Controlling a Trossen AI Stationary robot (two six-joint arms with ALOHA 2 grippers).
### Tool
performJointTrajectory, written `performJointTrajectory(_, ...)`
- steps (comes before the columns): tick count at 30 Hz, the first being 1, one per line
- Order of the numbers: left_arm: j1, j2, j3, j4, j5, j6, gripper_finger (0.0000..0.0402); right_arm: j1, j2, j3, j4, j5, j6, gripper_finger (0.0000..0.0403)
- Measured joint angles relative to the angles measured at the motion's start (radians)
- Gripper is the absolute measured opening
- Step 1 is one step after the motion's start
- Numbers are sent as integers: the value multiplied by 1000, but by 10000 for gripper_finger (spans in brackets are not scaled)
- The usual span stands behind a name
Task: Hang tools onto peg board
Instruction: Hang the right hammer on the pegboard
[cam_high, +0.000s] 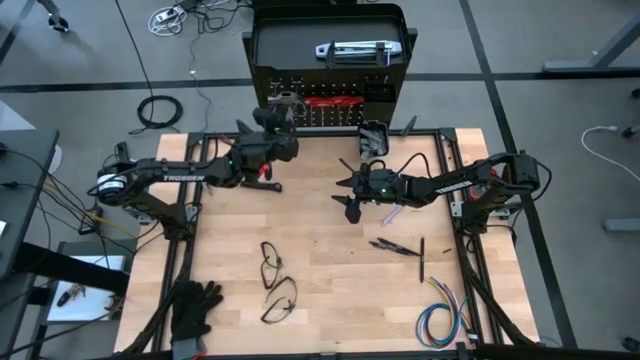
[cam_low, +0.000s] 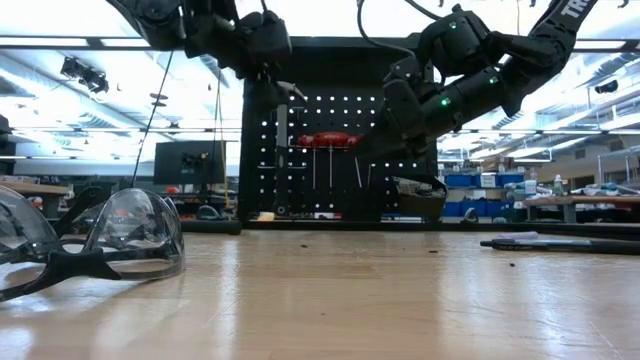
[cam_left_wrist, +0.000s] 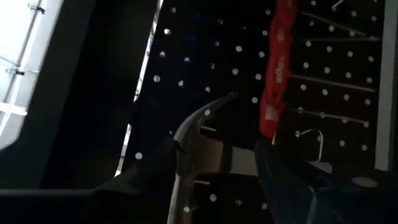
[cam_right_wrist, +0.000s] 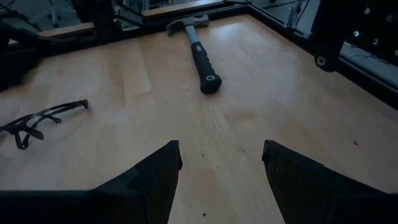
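Observation:
The peg board (cam_high: 330, 75) stands upright at the table's far edge, with red-handled tools (cam_left_wrist: 277, 74) hanging on it. My left gripper (cam_high: 283, 112) is level in front of the board's left part, part open at a steel hammer (cam_left_wrist: 196, 140) that hangs on the board. A second hammer (cam_right_wrist: 200, 53) with a black handle lies flat on the table below the left arm. My right gripper (cam_right_wrist: 221, 152) hovers open over the table's middle (cam_high: 352, 200), pointing at that hammer, with nothing between its fingers. My left gripper has the hammer's steel neck (cam_left_wrist: 180, 193) just below the head between its two part-open fingers, coming level from the table's near side. The head is past the fingertips at the board, clear of the table.
Two pairs of safety glasses (cam_high: 275, 270) (cam_high: 280, 300) lie near the table's middle front. Black gloves (cam_high: 195, 305) are at the near left, a coloured wire bundle (cam_high: 440, 320) at the near right. Thin dark tools (cam_high: 400, 248) lie right of centre. A small black bin (cam_high: 373, 135) hangs on the board.

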Motion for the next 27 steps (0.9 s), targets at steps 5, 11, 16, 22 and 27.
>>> performJointTrajectory(5,34,16,0,18,32,-1,214,0,0,0,0,0,0,238)
performJointTrajectory(11,67,41,1,29,48,2,214,0,0,0,-1,0,0,238)
performJointTrajectory(16,81,64,18,31,53,2,214,0,0,0,-2,0,0,238)
performJointTrajectory(22,101,97,57,29,52,60,214,0,0,0,-4,0,0,238)
performJointTrajectory(27,120,106,75,29,54,85,214,0,0,0,-10,0,0,238)
